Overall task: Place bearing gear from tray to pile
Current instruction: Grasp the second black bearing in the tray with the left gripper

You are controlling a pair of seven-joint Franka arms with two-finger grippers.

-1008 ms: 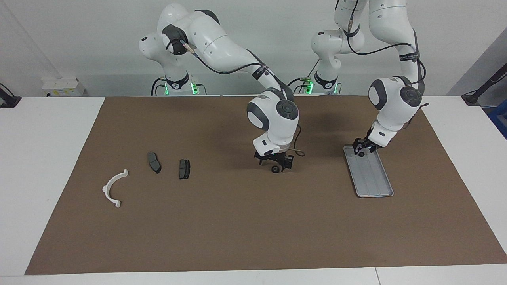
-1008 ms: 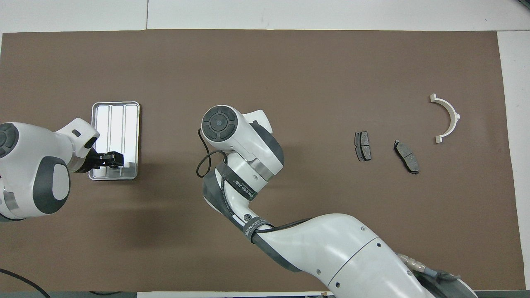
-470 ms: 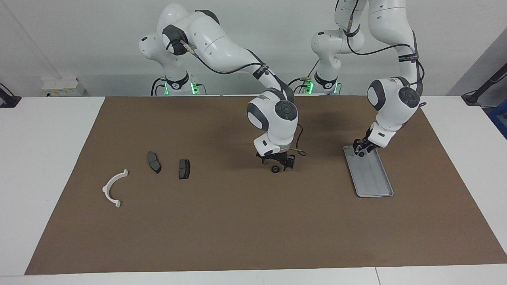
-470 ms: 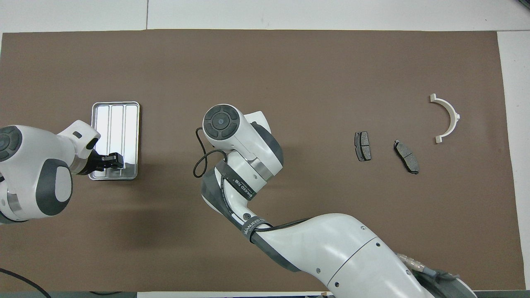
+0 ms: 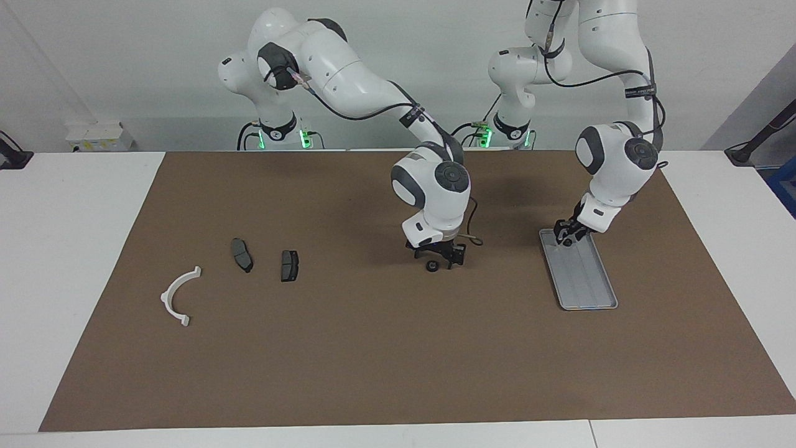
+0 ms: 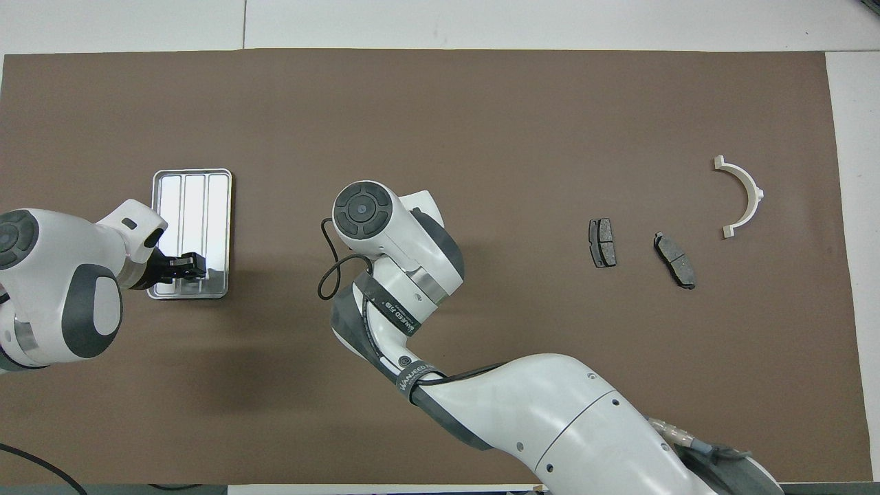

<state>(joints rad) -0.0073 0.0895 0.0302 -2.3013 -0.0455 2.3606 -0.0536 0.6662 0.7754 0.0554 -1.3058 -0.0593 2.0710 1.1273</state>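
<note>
Bright, even overhead light; soft arm shadows on the mat [image 5: 348, 348] (tray [image 6: 161, 206] glares).

A white counter [image 5: 74, 261] carries a large brown mat [image 5: 348, 348]. At twelve o'clock rises a plain white wall [image 5: 124, 56]; at ten o'clock a small white box [image 5: 99, 135] sits by it. Even, soft light.

Silver tray [image 5: 584, 281] with a ridged floor of parallel lengthwise bands; brown mat [image 5: 373, 361] of plain colour on a white table [image 5: 74, 261]. Bearing gear [image 5: 430, 266] black; two brake pads [image 5: 242, 254] [image 5: 289, 265] dark grey; semicircular bracket [image 5: 176, 296] white. Both arms white with dark grey joint caps, black cables and black grippers.
</note>
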